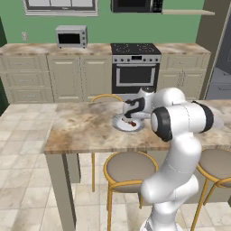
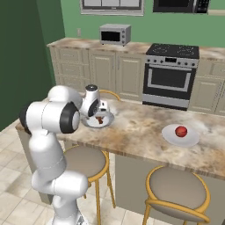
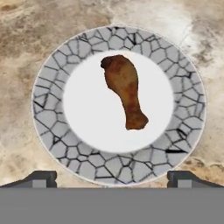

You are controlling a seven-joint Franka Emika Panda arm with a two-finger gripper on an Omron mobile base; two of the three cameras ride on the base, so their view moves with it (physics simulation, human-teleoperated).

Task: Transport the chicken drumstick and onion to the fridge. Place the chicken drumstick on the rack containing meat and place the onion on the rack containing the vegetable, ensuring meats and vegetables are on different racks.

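In the left base view the white arm bends forward over the marble island counter (image 1: 81, 128), and its gripper (image 1: 131, 118) hangs just above a round plate (image 1: 118, 123) near the counter's middle. A small brown bit of the chicken drumstick (image 1: 132, 123) shows on the plate under the hand. Round stools (image 1: 128, 168) with yellow frames stand at the near side of the counter, and a steel oven (image 1: 136, 67) and a small microwave (image 1: 71, 37) sit along the green back wall.

In the right base view the gripper (image 2: 100, 115) points down at the same plate (image 2: 107, 121) close to the counter's left end, with the chicken drumstick (image 2: 100, 119) lying on it. The onion (image 2: 180, 131) rests on a second plate (image 2: 193, 139), well apart to the right on the same counter.

In the hand view the plate (image 3: 48, 118) has a cracked grey mosaic rim and a plain white centre. The chicken drumstick (image 3: 124, 95) lies on the white centre, thick end towards the top of the picture, thin end towards the bottom. The two dark fingertips (image 3: 41, 178) stand far apart at the lower corners, spread wide with nothing between them and not touching the meat
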